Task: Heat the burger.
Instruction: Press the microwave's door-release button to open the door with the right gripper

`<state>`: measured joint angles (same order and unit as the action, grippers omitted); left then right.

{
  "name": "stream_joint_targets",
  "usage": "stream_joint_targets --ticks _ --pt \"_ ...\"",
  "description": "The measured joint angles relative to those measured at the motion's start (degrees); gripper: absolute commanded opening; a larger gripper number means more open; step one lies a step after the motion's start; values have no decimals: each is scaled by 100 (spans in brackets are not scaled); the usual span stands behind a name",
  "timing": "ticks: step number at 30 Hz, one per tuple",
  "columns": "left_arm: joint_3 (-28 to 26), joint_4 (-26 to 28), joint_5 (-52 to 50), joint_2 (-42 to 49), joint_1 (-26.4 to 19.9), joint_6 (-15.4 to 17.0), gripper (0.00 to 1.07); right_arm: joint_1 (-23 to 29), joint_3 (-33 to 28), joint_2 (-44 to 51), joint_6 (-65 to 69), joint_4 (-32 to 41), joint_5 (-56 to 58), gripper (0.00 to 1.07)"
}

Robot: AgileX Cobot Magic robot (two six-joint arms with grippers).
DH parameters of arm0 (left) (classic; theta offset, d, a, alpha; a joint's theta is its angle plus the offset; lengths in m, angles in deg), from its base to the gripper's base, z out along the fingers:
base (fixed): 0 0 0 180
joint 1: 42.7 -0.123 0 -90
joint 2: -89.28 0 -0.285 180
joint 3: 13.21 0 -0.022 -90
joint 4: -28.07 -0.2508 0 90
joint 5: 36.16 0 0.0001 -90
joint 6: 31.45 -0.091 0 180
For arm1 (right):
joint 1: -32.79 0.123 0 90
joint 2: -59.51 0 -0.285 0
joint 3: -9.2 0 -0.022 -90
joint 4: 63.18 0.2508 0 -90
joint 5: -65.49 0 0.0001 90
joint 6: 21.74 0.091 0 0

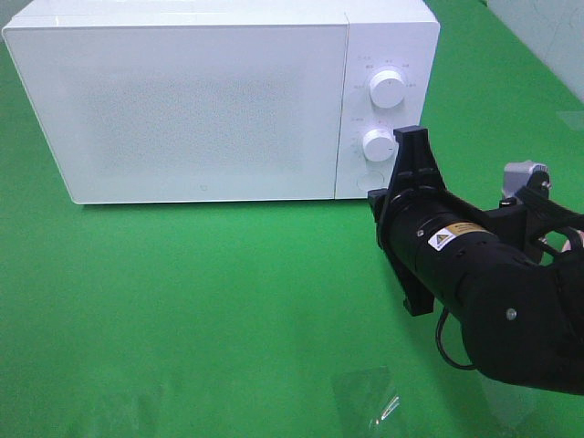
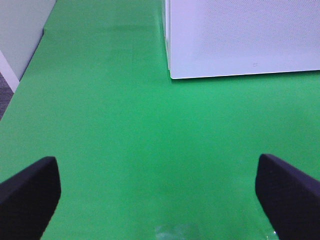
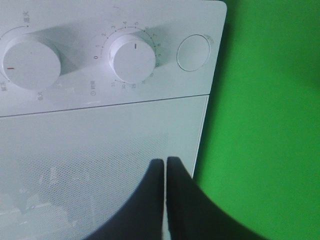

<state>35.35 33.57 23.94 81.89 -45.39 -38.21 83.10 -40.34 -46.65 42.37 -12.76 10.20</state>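
Note:
The burger is hidden from every view. A white microwave (image 1: 182, 100) stands at the back of the green table with its door (image 3: 100, 150) closed. My right arm (image 1: 438, 237) reaches in from the right, close to the control panel. My right gripper (image 3: 165, 162) is shut, fingers pressed together with nothing between them, in front of the door's corner near the round button (image 3: 193, 52) and the timer knob (image 3: 132, 57). My left gripper (image 2: 157, 172) hangs open over bare green cloth, well short of the microwave's corner (image 2: 172, 75).
The panel carries two white knobs, an upper knob (image 1: 388, 88) and a lower knob (image 1: 379, 144). A crumpled clear film (image 1: 374, 397) lies near the table's front edge. Green cloth (image 1: 182, 301) stretches in front of the microwave.

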Motion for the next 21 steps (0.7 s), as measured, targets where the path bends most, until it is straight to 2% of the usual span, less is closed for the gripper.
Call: stream_joint_targets --ticks 7,16,21 --pt "0 0 0 0 0 0 98 -481 0 0 86 -264 309 0" --pt "0 0 0 0 0 0 98 -636 6 -201 338 -435 424 0" --pt "0 0 0 0 0 0 98 -819 172 -625 814 -882 453 0"
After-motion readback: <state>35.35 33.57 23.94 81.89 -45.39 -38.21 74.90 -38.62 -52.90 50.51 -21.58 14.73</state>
